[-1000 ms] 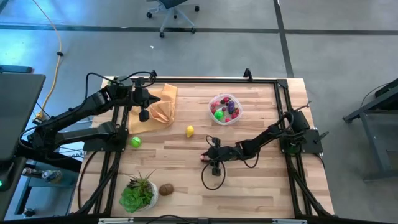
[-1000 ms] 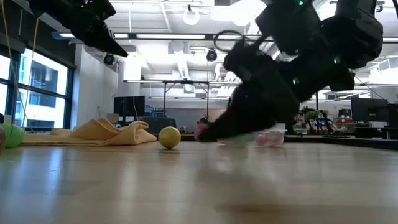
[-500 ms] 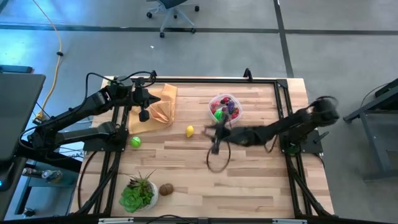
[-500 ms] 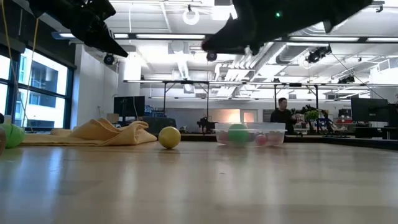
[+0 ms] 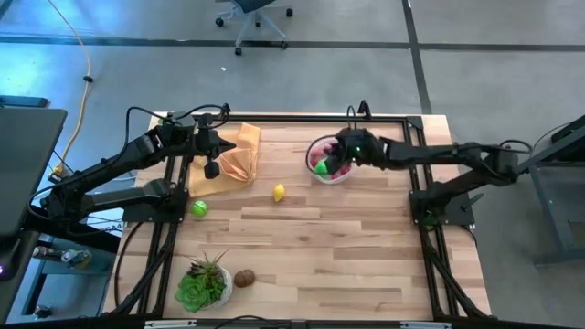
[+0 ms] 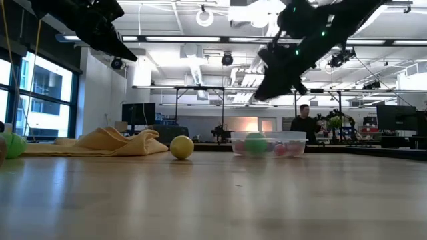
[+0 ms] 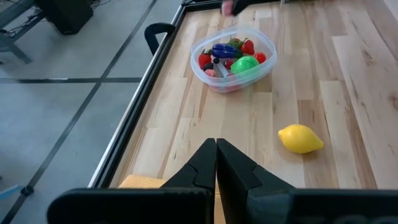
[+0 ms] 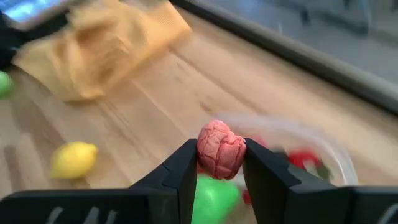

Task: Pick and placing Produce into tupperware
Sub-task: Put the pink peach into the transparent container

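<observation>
- Two arms are at the table; only the right one is working. The right gripper (image 8: 221,163) hangs in the air over the clear tub (image 5: 330,161), its fingers clamped on a small pink, wrinkled toy fruit (image 8: 221,149). From where I stand, it is held high there so that the piece can drop straight in among the rest.
- Inside the tub lie several pieces already: a green ball (image 7: 245,63), red ones and a purple one, heaped toward the middle.
- Judged by what lies loose, the job is well along but not finished. A lemon (image 5: 279,192) rests on bare wood between the tub and the orange cloth (image 5: 234,157); a green fruit (image 5: 198,207) lies at the left edge of the table; a brown one (image 5: 244,278) sits just beside the potted plant (image 5: 203,282).
- The left gripper (image 7: 216,157) waits above the cloth with its fingers pressed together and nothing between them, well apart from the tub, presumably to keep out of the other arm's way.
- One risk noted: the tub is small, so a release off centre could bounce the fruit over the rim.
</observation>
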`<action>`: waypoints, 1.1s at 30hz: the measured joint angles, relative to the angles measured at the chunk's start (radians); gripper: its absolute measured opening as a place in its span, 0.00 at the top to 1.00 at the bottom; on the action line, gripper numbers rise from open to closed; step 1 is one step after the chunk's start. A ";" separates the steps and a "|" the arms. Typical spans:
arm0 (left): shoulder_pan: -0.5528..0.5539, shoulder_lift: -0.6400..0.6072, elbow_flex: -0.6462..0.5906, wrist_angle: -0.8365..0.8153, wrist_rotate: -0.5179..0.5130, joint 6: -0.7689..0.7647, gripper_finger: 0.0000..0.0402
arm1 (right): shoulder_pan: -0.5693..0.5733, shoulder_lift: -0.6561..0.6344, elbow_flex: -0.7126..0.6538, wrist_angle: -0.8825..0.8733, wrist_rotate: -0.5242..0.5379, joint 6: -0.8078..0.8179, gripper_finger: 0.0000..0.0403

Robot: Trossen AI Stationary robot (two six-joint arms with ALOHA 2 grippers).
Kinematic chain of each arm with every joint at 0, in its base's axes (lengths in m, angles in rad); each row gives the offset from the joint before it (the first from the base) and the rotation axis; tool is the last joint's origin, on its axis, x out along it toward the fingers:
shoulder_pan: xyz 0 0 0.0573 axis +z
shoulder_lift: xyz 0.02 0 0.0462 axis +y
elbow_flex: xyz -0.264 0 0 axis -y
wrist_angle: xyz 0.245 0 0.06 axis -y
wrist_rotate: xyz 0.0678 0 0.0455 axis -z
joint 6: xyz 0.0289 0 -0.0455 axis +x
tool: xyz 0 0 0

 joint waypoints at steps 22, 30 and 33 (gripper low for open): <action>0.000 0.000 0.000 0.000 0.000 0.000 0.99 | -0.115 0.434 0.402 -0.478 -0.085 -0.010 0.73; 0.000 0.000 0.000 0.000 0.000 0.000 0.99 | -0.137 0.544 0.506 -0.568 -0.153 -0.010 0.73; 0.000 0.000 0.000 0.000 0.000 0.000 0.99 | -0.145 0.549 0.507 -0.574 -0.167 -0.011 0.72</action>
